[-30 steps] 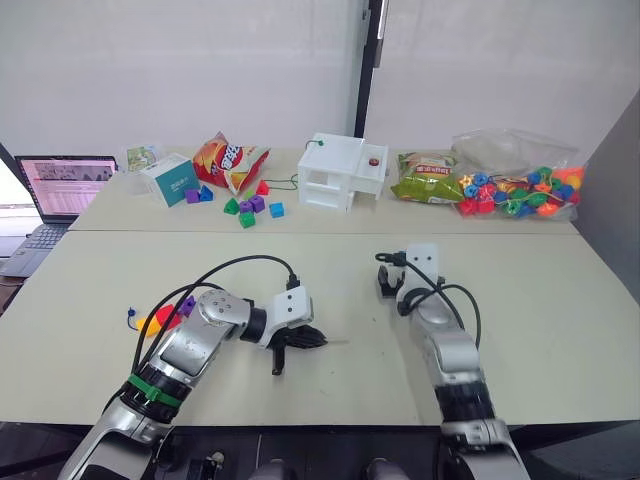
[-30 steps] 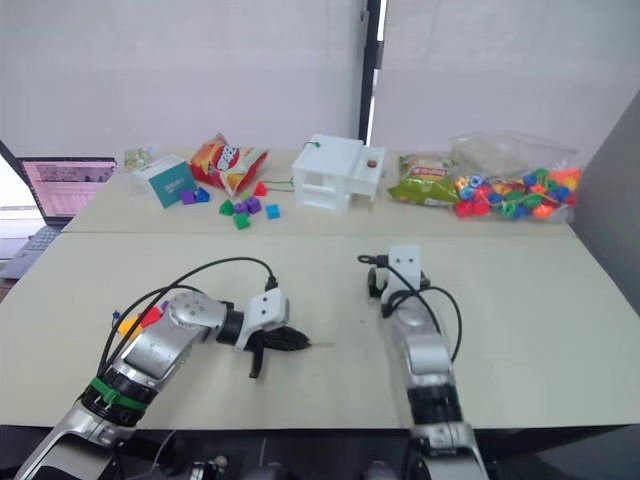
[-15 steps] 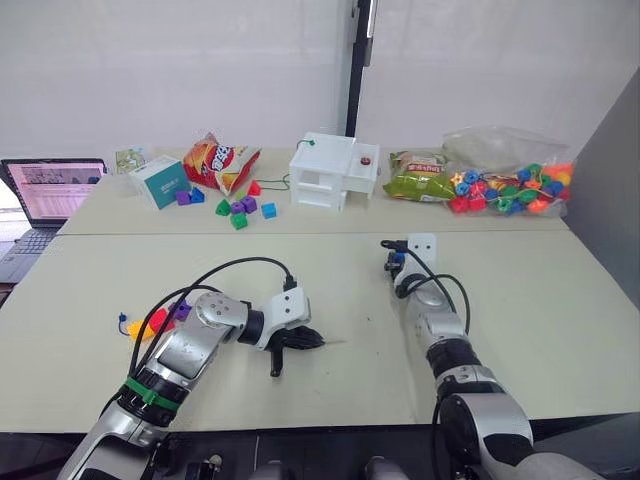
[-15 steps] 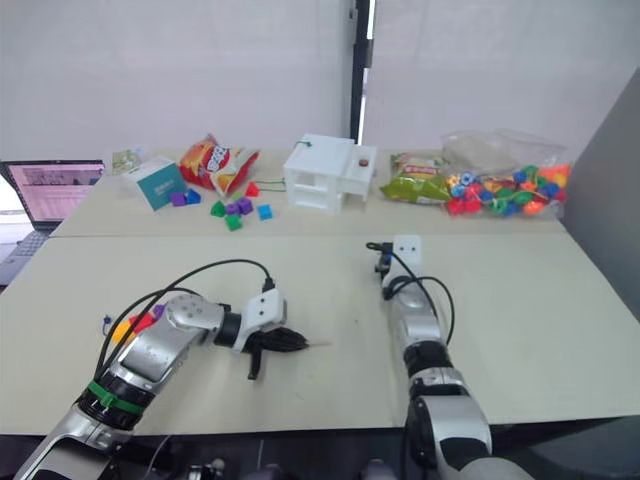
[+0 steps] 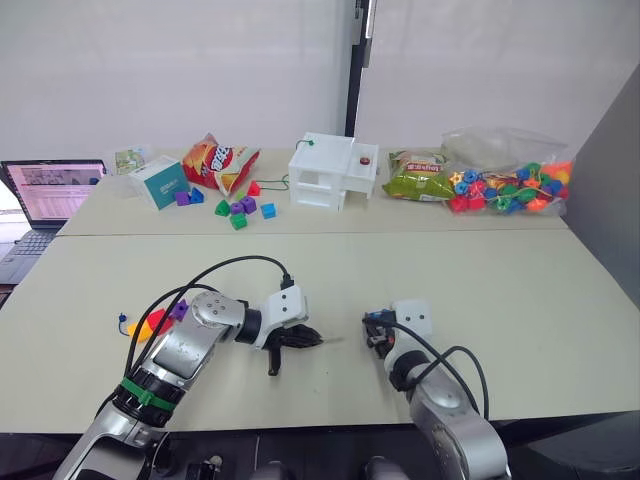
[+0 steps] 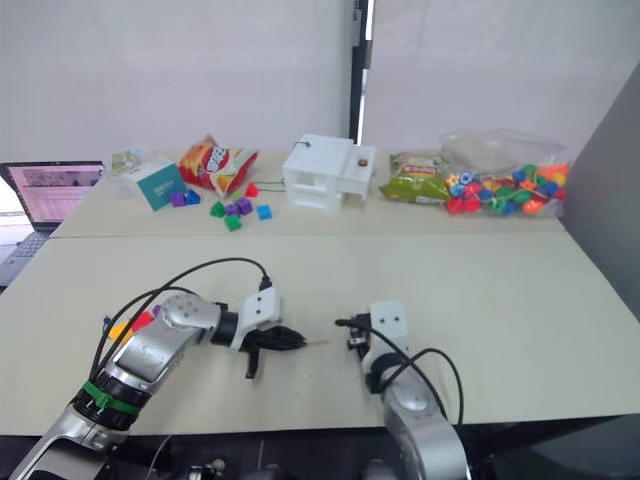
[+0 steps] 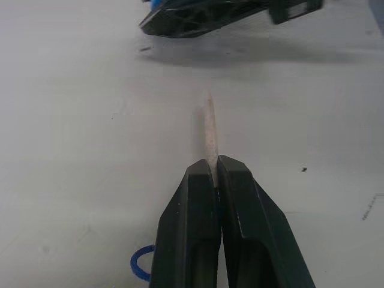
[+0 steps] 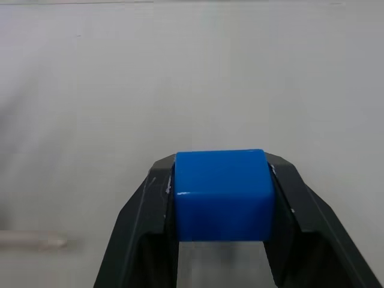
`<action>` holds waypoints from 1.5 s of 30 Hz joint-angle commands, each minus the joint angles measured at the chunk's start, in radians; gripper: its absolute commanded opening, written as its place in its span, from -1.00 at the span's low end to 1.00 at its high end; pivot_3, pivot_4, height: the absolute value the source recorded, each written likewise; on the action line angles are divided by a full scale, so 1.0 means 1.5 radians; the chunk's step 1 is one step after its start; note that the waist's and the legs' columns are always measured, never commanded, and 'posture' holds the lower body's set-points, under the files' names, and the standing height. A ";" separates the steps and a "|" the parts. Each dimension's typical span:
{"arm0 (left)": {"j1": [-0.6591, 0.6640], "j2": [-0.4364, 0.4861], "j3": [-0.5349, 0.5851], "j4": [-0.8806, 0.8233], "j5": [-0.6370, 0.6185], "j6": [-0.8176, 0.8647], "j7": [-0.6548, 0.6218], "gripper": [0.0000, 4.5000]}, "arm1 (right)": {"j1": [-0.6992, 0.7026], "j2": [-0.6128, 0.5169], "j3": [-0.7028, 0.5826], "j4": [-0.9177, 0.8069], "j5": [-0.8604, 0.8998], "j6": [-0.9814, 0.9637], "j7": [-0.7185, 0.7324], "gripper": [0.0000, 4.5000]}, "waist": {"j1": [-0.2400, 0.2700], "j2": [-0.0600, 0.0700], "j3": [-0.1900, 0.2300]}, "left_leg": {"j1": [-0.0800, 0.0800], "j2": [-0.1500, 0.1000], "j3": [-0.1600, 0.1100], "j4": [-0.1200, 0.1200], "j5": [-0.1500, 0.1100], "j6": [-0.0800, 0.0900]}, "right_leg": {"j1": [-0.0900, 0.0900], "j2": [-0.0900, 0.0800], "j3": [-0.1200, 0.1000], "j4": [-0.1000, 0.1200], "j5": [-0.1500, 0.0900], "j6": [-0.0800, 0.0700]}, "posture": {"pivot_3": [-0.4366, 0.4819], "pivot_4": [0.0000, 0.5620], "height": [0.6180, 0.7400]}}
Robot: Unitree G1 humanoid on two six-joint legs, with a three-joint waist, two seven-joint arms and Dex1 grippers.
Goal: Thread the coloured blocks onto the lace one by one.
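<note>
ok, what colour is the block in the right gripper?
Blue block, held between the right gripper fingers; clearest in the right wrist view.

Two pale beige tables (image 5: 480, 270) are standing end to end, their seam running across the scene as a thin dark line. Behind them a plain white wall (image 5: 180, 70) is filling the background, split by a dark vertical post (image 5: 357, 50) near the middle. A grey panel (image 5: 610, 170) is rising along the right edge of the scene. Soft, even light is falling over the tabletops, casting only faint shadows. At the far left, an open laptop (image 5: 45, 195) is sitting beside the far table with its screen glowing. The floor is barely showing beneath the near table edge, dark and indistinct.
</note>
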 commanded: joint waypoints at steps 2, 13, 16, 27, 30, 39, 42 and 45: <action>-0.006 0.009 0.012 -0.014 -0.009 -0.010 -0.004 -1.00 | 0.019 0.010 0.004 -0.019 0.002 0.070 -0.011 -0.45 | 0.008 0.000 0.000 | 0.003 0.000 0.000 0.000 0.000 0.000 | 0.003 0.000 0.000 0.000 0.000 0.000 | -0.05 -0.47 1.00; -0.006 0.016 0.011 -0.013 -0.009 -0.012 -0.011 -1.00 | 0.031 0.055 -0.013 0.009 0.011 -0.003 -0.005 0.15 | 0.008 0.000 0.000 | 0.003 0.000 0.000 0.000 0.000 0.001 | 0.003 0.000 0.000 0.000 0.000 0.000 | -0.05 -0.47 1.00; -0.007 0.016 0.011 -0.012 -0.009 -0.011 -0.011 -1.00 | 0.024 0.044 -0.024 -0.024 0.018 -0.018 0.011 0.61 | 0.010 0.000 0.000 | 0.002 0.000 0.000 0.000 0.000 0.001 | 0.002 0.000 0.000 0.000 0.000 0.000 | -0.05 -0.47 1.00; 0.005 0.018 0.012 -0.030 -0.015 -0.004 -0.005 -1.00 | -0.152 -0.275 -0.169 -0.056 0.284 0.126 0.402 0.98 | 0.010 -0.001 0.000 | 0.001 0.000 0.000 0.000 0.000 0.001 | 0.002 0.000 -0.001 -0.001 0.000 0.000 | -0.05 -0.47 1.00; 0.008 0.019 0.010 -0.040 -0.018 0.001 -0.003 -1.00 | -0.202 -0.431 -0.140 0.031 0.317 0.104 0.596 0.98 | 0.011 0.000 0.001 | 0.002 0.000 0.000 0.000 0.000 0.002 | 0.005 0.001 -0.002 -0.003 0.000 0.000 | -0.05 -0.47 1.00; 0.022 0.022 0.007 -0.094 -0.029 0.044 0.001 -1.00 | -0.391 -0.516 0.096 0.369 0.087 -0.242 0.853 0.98 | 0.007 -0.001 0.001 | 0.004 0.001 0.000 0.000 -0.001 0.003 | 0.008 0.000 -0.003 -0.006 0.000 0.000 | -0.05 -0.47 1.00; 0.027 0.025 0.008 -0.109 -0.032 0.056 0.003 -1.00 | -0.420 -0.499 0.114 0.441 0.053 -0.308 0.882 0.98 | 0.012 -0.001 0.001 | 0.003 0.001 0.000 0.000 -0.001 0.003 | 0.008 0.000 -0.003 -0.006 0.000 0.000 | -0.05 -0.47 1.00; 0.029 0.029 0.007 -0.119 -0.035 0.065 0.006 -1.00 | -0.437 -0.485 0.123 0.494 0.031 -0.353 0.908 0.98 | 0.015 -0.001 0.001 | 0.003 0.000 0.000 0.001 -0.001 0.003 | 0.008 -0.001 -0.003 -0.007 0.000 0.000 | -0.05 -0.47 1.00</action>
